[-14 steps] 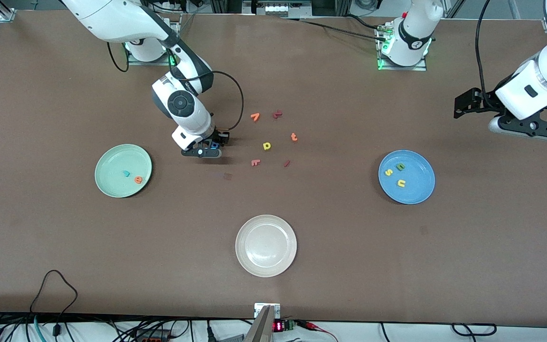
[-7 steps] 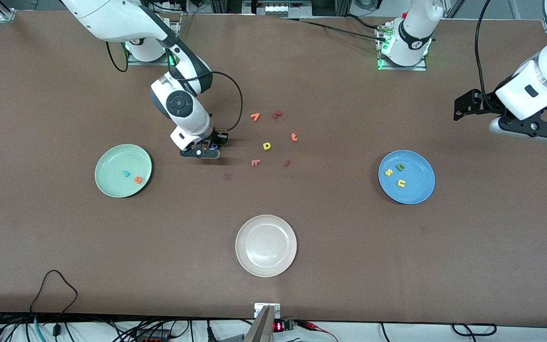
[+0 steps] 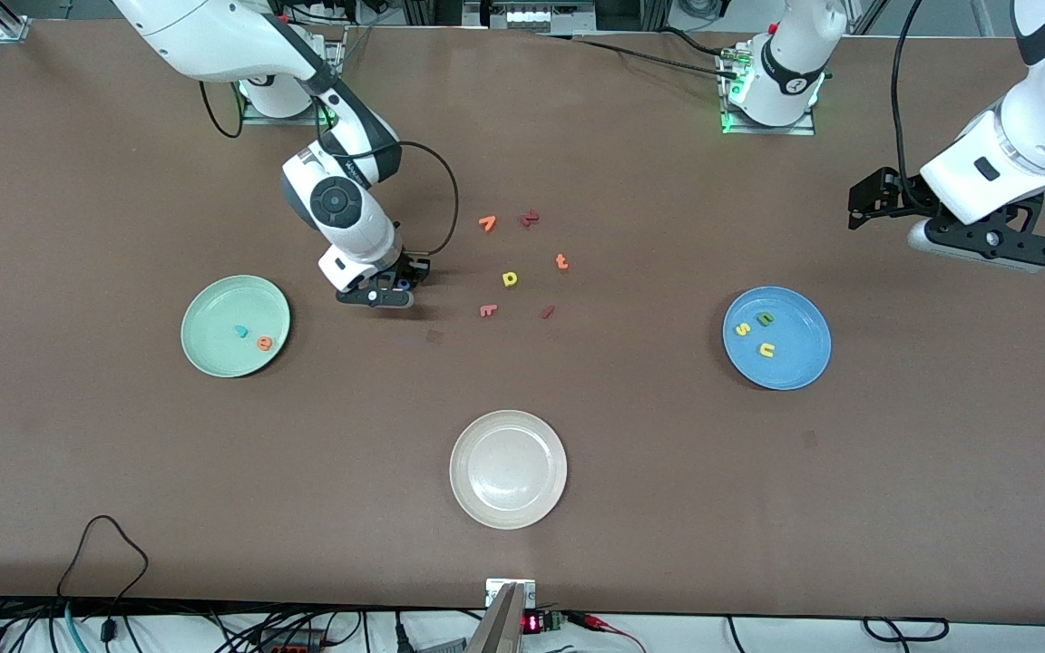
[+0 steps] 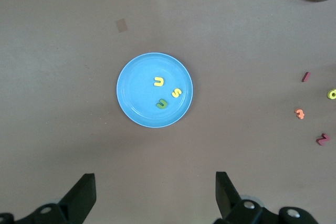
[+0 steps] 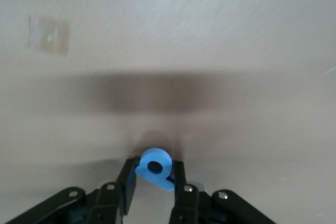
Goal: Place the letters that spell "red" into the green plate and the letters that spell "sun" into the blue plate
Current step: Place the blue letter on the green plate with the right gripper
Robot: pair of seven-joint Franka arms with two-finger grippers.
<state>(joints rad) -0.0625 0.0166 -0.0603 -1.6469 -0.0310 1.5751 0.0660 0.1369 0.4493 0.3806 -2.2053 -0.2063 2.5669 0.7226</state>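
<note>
My right gripper (image 3: 391,290) is shut on the blue "d" (image 5: 155,167), which hangs tilted between its fingertips just above the bare table, between the green plate (image 3: 205,313) and the loose letters. A teal "r" (image 3: 240,331) and an orange "e" (image 3: 264,343) lie in the green plate. In the blue plate (image 3: 799,349) lie a yellow "s" (image 3: 741,329), a green "n" (image 3: 765,318) and a yellow "u" (image 3: 766,349). My left gripper (image 4: 155,182) waits open and empty, high over the table beside the blue plate (image 4: 136,90).
A cream-white plate (image 3: 508,469) sits near the front camera at the table's middle. Loose letters lie mid-table: a yellow one (image 3: 510,278), an orange "t" (image 3: 561,262), a pink one (image 3: 487,310), another orange one (image 3: 487,222) and two dark red ones (image 3: 530,218). A tape patch (image 3: 435,336) marks the table.
My right gripper has shut on the blue "d" and drifted a little toward the green plate with it. The left arm has shifted slightly toward the table's middle.
</note>
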